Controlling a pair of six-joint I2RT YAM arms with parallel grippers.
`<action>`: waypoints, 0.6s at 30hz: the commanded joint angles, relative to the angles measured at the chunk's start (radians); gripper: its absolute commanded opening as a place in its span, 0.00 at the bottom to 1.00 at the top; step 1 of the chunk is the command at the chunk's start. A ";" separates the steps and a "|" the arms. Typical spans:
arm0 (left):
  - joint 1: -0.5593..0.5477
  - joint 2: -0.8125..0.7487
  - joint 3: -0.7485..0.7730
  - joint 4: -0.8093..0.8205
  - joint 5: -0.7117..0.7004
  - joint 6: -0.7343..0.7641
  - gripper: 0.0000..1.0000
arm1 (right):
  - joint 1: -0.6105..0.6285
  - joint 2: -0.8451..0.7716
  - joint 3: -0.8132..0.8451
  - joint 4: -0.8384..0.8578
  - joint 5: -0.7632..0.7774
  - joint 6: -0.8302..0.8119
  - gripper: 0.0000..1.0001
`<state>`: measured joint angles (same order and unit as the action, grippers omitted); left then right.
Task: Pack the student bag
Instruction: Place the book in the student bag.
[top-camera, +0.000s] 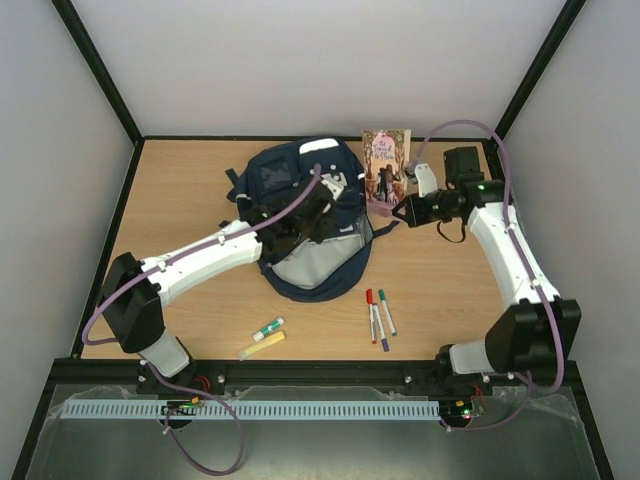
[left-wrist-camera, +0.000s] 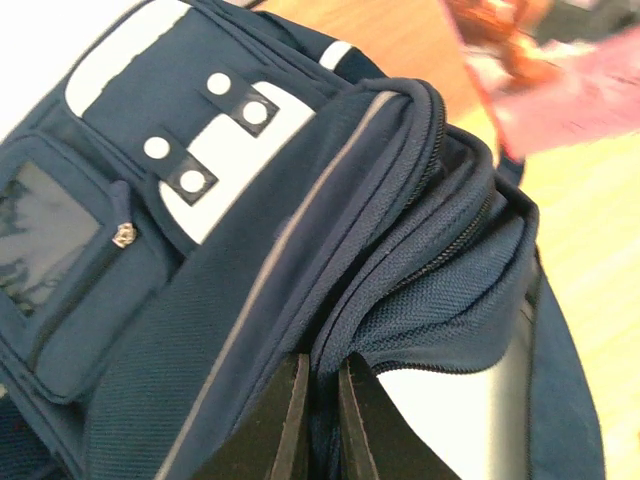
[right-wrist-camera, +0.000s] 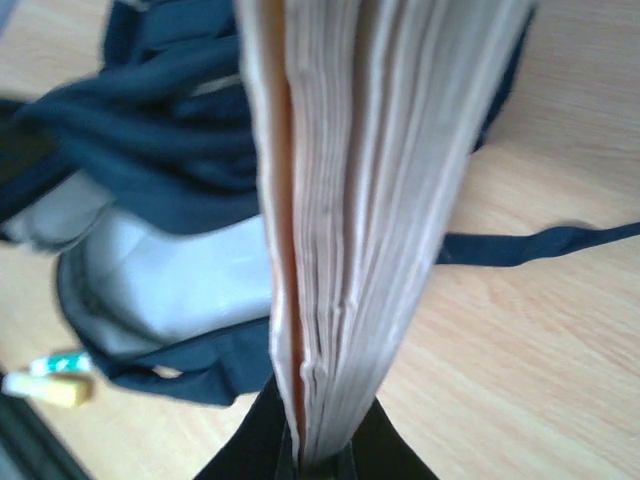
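The student bag, a navy backpack with white stripes, lies at the middle of the table. Its main compartment gapes toward me and shows pale grey lining. My left gripper is shut on the bag's upper zip edge and holds the fabric up. In the left wrist view the fingers of that gripper pinch a fold of the bag. My right gripper is shut on a pink-covered book, held upright just right of the bag. The right wrist view shows the book's page edges rising from the gripper, the bag behind.
Three markers lie on the table in front of the bag, toward the right. A green-capped tube and a yellow highlighter lie at the front left. A bag strap trails across the wood to the right. Walls enclose the table.
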<state>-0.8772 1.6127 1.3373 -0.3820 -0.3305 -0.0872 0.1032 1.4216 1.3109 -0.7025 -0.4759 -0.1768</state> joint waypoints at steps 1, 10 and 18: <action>0.116 -0.004 0.047 0.069 0.011 0.027 0.02 | 0.003 -0.085 -0.050 -0.151 -0.151 -0.055 0.01; 0.264 0.050 0.130 0.089 0.182 0.008 0.02 | 0.007 -0.090 -0.117 -0.375 -0.530 -0.265 0.01; 0.309 0.076 0.166 0.119 0.244 -0.045 0.02 | 0.071 -0.030 -0.104 -0.435 -0.633 -0.275 0.01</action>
<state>-0.5957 1.6772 1.4456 -0.3473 -0.0792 -0.0879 0.1452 1.3766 1.1999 -1.0500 -0.9859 -0.4236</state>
